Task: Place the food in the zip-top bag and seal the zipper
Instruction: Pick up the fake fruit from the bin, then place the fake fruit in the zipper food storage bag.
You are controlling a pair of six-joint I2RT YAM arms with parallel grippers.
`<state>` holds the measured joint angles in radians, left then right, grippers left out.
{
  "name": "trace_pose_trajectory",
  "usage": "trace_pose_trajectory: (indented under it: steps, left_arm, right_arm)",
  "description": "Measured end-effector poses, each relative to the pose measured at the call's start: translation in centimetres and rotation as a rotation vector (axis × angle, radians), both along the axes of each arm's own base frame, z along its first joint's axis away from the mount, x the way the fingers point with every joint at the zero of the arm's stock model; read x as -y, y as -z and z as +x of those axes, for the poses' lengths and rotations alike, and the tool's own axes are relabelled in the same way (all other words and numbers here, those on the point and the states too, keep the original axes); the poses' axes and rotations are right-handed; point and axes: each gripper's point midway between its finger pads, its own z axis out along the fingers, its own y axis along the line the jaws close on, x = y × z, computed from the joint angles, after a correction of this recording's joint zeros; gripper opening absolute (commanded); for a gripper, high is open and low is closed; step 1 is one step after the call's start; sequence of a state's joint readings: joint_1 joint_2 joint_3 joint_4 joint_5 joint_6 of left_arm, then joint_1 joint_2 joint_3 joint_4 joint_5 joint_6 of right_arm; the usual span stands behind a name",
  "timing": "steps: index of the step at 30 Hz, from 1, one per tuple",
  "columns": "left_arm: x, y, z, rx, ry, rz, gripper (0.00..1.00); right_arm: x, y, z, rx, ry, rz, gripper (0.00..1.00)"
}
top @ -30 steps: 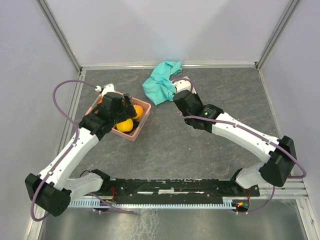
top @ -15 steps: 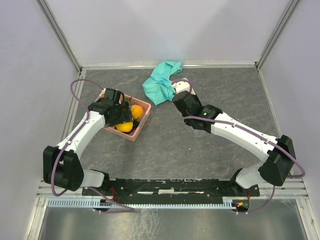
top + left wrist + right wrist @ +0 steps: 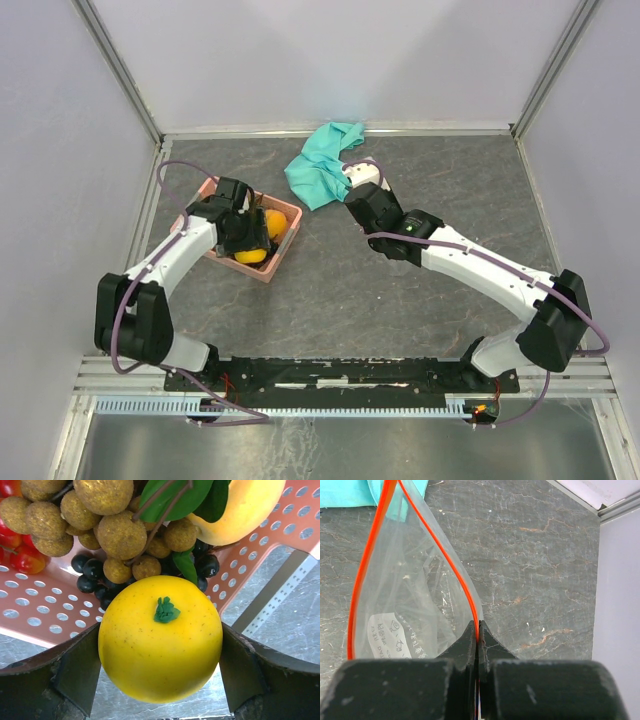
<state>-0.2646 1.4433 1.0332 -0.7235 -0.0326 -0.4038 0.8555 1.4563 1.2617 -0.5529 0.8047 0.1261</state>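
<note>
The food lies in a pink basket (image 3: 264, 272): a yellow fruit (image 3: 160, 640), an orange fruit (image 3: 240, 505), brown berries (image 3: 110, 530) with green leaves (image 3: 175, 497), dark berries (image 3: 95, 572) and small red pieces (image 3: 20, 555). My left gripper (image 3: 160, 675) is in the basket (image 3: 40, 620), its fingers (image 3: 75, 675) pressed on both sides of the yellow fruit. In the top view the left gripper (image 3: 248, 238) is over the yellow fruit (image 3: 250, 255). My right gripper (image 3: 478, 630) is shut on the red-orange zipper (image 3: 445, 555) of the clear bag (image 3: 415, 595), whose mouth gapes open.
A teal cloth (image 3: 320, 165) lies bunched at the back, just beyond my right gripper (image 3: 352, 180), and shows in the right wrist view (image 3: 350, 492). Grey walls and metal rails bound the marbled table (image 3: 400, 300) on three sides.
My left arm has swung its elbow back and right, and its gripper has settled lower in the basket around the yellow fruit. The right arm has barely moved.
</note>
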Motion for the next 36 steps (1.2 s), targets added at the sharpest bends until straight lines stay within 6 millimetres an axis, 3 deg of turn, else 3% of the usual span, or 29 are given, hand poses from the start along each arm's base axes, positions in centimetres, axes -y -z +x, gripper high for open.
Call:
trace_pose_trajectory:
  steps: [4, 16, 26, 36]
  left_arm:
    - [0.3, -0.6, -0.1, 0.015, 0.007, -0.019, 0.58]
    - [2.0, -7.0, -0.4, 0.206, 0.014, -0.176, 0.45]
    - [6.8, -13.5, 0.2, 0.367, 0.042, -0.490, 0.43]
    - [12.6, -16.5, -0.2, 0.413, 0.111, -0.709, 0.40]
  right_arm:
    - [-0.1, 0.0, 0.0, -0.002, -0.002, 0.003, 0.02]
    - [-1.4, 0.7, -0.2, -0.027, -0.025, 0.076, 0.02]
    - [-3.7, 2.6, -0.8, -0.076, -0.074, 0.093, 0.02]
    - [-5.8, 2.5, -1.3, -0.082, -0.112, 0.119, 0.02]
